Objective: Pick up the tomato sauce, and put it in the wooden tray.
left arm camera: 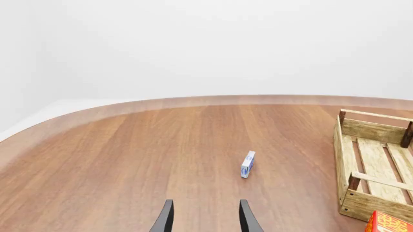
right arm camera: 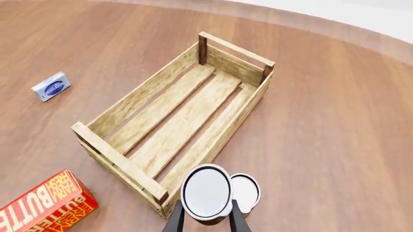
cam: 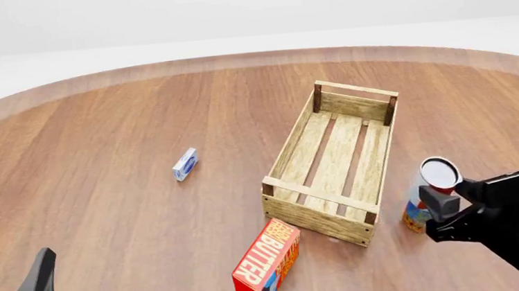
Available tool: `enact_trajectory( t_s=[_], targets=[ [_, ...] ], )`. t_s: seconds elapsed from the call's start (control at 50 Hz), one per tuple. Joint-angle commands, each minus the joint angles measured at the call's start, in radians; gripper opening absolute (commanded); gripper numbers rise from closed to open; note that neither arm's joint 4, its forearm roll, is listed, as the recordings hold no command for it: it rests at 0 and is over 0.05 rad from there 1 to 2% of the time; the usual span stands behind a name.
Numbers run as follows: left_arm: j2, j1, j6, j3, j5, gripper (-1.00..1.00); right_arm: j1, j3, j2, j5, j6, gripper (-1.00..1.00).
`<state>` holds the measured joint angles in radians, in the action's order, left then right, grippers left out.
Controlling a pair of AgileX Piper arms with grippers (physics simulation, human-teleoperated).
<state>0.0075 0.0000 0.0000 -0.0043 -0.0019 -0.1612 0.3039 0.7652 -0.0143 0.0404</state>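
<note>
My right gripper (cam: pixel 440 199) is shut on the tomato sauce (cam: pixel 441 173), a small can with a white-grey top and a red side. It holds the can above the table, just right of the near end of the wooden tray (cam: pixel 288 150). In the right wrist view the can's top (right arm camera: pixel 206 192) sits between my fingers (right arm camera: pixel 237 220), with the tray's near corner (right arm camera: pixel 139 96) just ahead. My left gripper (cam: pixel 11 283) is open and empty at the near left, well away from the can; its fingers (left arm camera: pixel 166 217) show in the left wrist view.
A blue-and-yellow can (cam: pixel 415 218) stands on the table right under the held can, also seen in the right wrist view (right arm camera: pixel 247 191). A red-orange butter box (cam: pixel 267 263) lies by the tray's near end. A small blue-white box (cam: pixel 185 164) lies left of the tray.
</note>
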Motion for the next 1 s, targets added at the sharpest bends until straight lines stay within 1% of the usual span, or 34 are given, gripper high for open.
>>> enact_trajectory(
  t_s=[0.02, 0.2, 0.42, 0.68, 0.82, 1.0],
  targets=[
    [0.000, 0.000, 0.000, 0.000, 0.000, 1.00, 0.005, 0.034, -0.045, -0.049, -0.009, -1.00],
    [0.000, 0.000, 0.000, 0.000, 0.000, 1.00, 0.011, 0.073, -0.056, -0.075, -0.005, -1.00],
    [0.000, 0.000, 0.000, 0.000, 0.000, 1.00, -0.001, 0.104, -0.024, -0.065, -0.008, -1.00],
    [0.000, 0.000, 0.000, 0.000, 0.000, 1.00, -0.012, 0.150, 0.048, -0.033, 0.001, -1.00],
    [0.000, 0.000, 0.000, 0.000, 0.000, 1.00, -0.016, 0.175, 0.097, -0.004, 0.005, -1.00],
    [0.000, 0.000, 0.000, 0.000, 0.000, 1.00, -0.025, 0.193, 0.157, 0.043, -0.002, -1.00]
  ],
)
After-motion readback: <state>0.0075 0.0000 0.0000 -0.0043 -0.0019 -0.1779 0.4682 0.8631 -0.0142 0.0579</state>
